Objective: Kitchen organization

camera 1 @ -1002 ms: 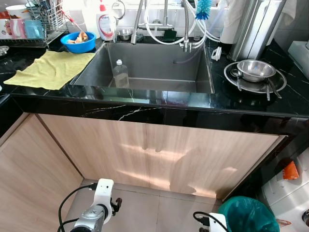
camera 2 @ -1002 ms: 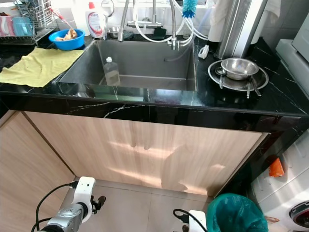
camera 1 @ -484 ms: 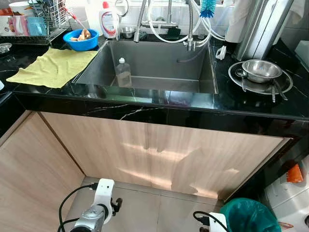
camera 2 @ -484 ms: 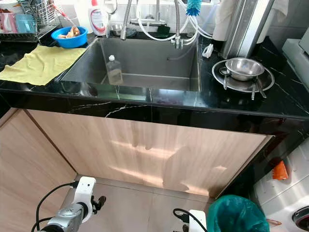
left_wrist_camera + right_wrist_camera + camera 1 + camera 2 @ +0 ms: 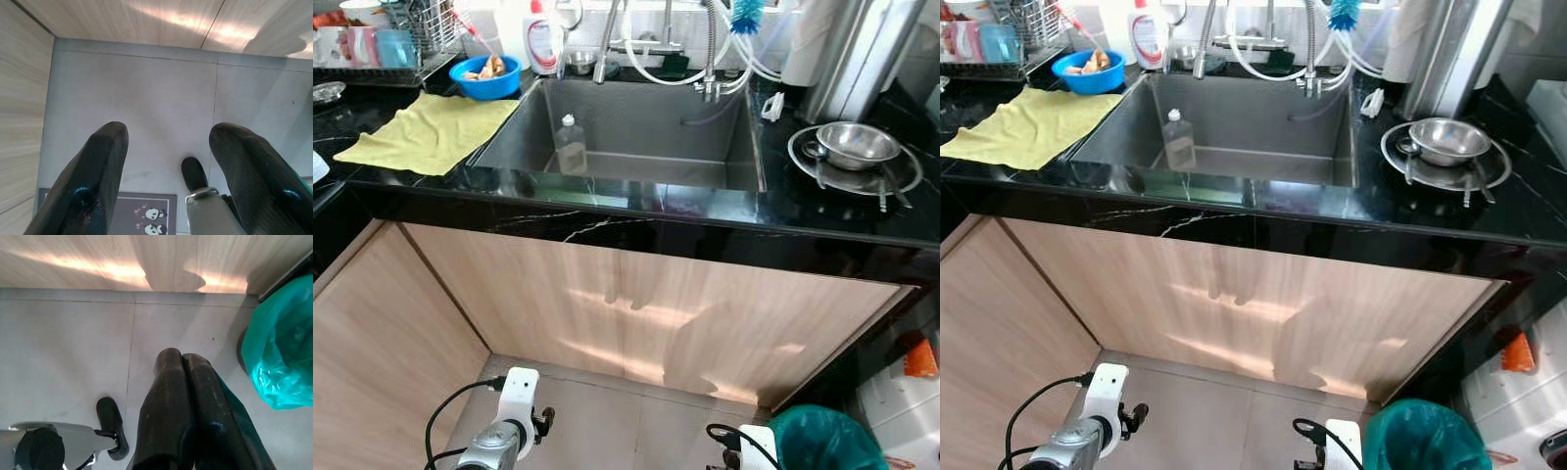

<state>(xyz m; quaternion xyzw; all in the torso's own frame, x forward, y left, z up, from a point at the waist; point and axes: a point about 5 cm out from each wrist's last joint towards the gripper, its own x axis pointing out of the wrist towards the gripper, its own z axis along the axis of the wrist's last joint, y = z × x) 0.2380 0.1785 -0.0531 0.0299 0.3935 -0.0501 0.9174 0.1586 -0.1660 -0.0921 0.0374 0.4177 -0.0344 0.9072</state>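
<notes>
A black stone counter (image 5: pixel 636 211) holds a steel sink (image 5: pixel 626 127) with a clear bottle (image 5: pixel 571 144) standing inside it. Left of the sink lie a yellow cloth (image 5: pixel 429 132) and a blue bowl (image 5: pixel 485 76) of food; a white detergent bottle (image 5: pixel 540 44) stands behind them. On the right, a steel bowl (image 5: pixel 854 145) rests on a round tray. Both arms hang low over the grey floor. My left gripper (image 5: pixel 168 147) is open with nothing between its fingers. My right gripper (image 5: pixel 182 362) is shut, empty.
A dish rack (image 5: pixel 382 49) with cups stands at the far left. Wooden cabinet doors (image 5: pixel 636 304) run below the counter. A bin lined with a green bag (image 5: pixel 827 441) stands on the floor at the right, near the right arm. A blue brush (image 5: pixel 745 14) hangs by the tap hoses.
The whole view has shifted a little, so the counter sits further right in the picture: the camera moved. Both arms hang as before.
</notes>
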